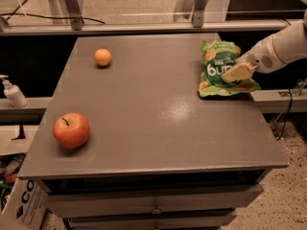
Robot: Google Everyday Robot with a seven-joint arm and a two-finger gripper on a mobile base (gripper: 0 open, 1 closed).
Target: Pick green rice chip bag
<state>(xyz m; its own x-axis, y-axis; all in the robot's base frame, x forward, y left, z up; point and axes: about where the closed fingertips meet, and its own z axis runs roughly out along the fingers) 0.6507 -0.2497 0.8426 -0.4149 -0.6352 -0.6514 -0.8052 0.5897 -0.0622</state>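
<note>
Gripper (238, 72) at right edge of table (158, 114), jaws clamped on green rice chip bag (217, 68); bag tipped upward, apparently for lifting. Apple (71, 130), orange (102, 57) well apart.

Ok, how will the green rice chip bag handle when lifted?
The green rice chip bag looks crinkly and puffed: probably light, floppy. With the gripper at one edge, it may sag or slip.

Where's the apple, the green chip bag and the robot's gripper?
apple (71, 130), camera view, middle of its red skin.
green rice chip bag (214, 70), camera view, dark-green panel.
gripper (236, 73), camera view, tip, on the bag's right side.
</note>
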